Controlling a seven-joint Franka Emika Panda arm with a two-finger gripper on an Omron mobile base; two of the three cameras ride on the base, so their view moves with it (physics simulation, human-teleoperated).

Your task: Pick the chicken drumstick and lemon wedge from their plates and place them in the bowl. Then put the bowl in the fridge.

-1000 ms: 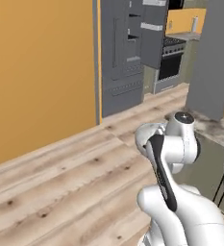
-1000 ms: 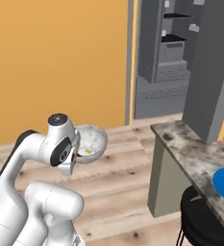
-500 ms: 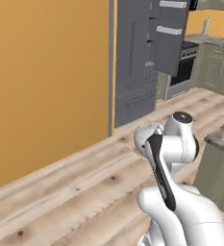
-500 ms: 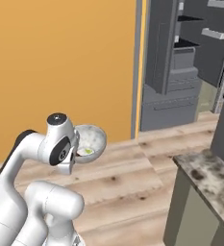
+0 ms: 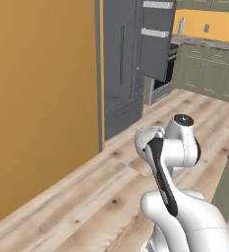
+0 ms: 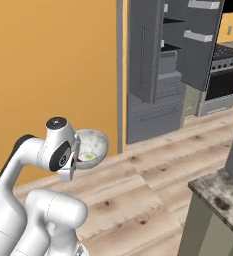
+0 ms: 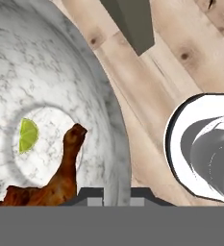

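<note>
My claw (image 7: pixel 111 194) is pinching the rim of the bowl (image 7: pixel 51 86), held up over the wood floor (image 6: pixel 153 175). The chicken drumstick (image 7: pixel 56 180) and lemon wedge (image 7: pixel 28 135) sit side by side in the bottom. The fridge (image 6: pixel 158 65) is far ahead, both doors open.

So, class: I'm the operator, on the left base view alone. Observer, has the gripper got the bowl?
Observer: Yes. In the right base view the gripper is shut on the rim of the bowl, above the floor.
Operator: Are both foods in it?
Observer: The hand view has the lemon wedge and the drumstick lying in its bottom.
Operator: Touching?
Observer: No. The wedge lies apart, beside the drumstick's thin end.
</note>
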